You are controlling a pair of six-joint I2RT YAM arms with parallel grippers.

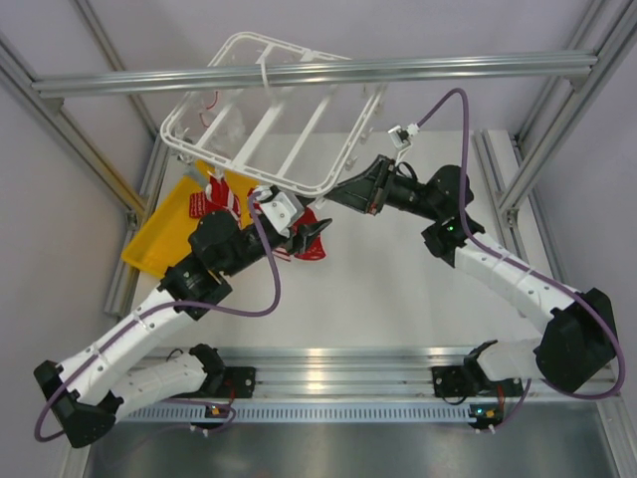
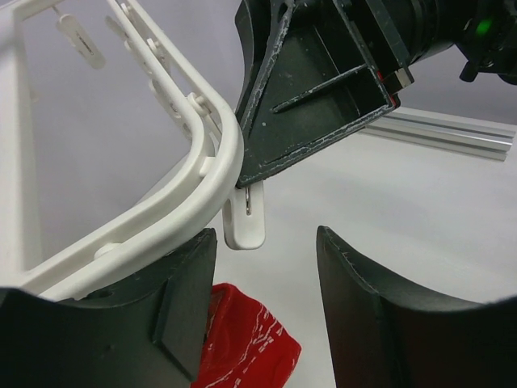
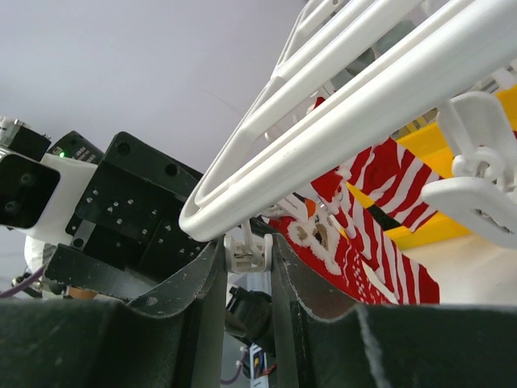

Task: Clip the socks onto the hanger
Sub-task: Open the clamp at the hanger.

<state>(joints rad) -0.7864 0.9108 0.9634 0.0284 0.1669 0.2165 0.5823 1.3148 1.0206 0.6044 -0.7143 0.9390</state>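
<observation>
The white hanger (image 1: 167, 134) hangs tilted from the top beam. My right gripper (image 1: 343, 191) is shut on a small white clip (image 3: 248, 252) under the hanger's near corner (image 3: 339, 121), squeezing it between both fingers. That clip (image 2: 244, 222) also shows in the left wrist view, below the rim (image 2: 161, 210). My left gripper (image 2: 266, 234) is open with its jaws wide apart, just below the clip. A red sock (image 2: 246, 343) with white markings shows beside and behind its left finger; in the top view this sock (image 1: 311, 244) is under the left gripper (image 1: 317, 231).
A yellow tray (image 1: 149, 244) sits at the left under the hanger, with red-and-white striped socks (image 1: 214, 199) in it; they also show in the right wrist view (image 3: 388, 182). Grey aluminium beams (image 1: 318, 75) frame the table.
</observation>
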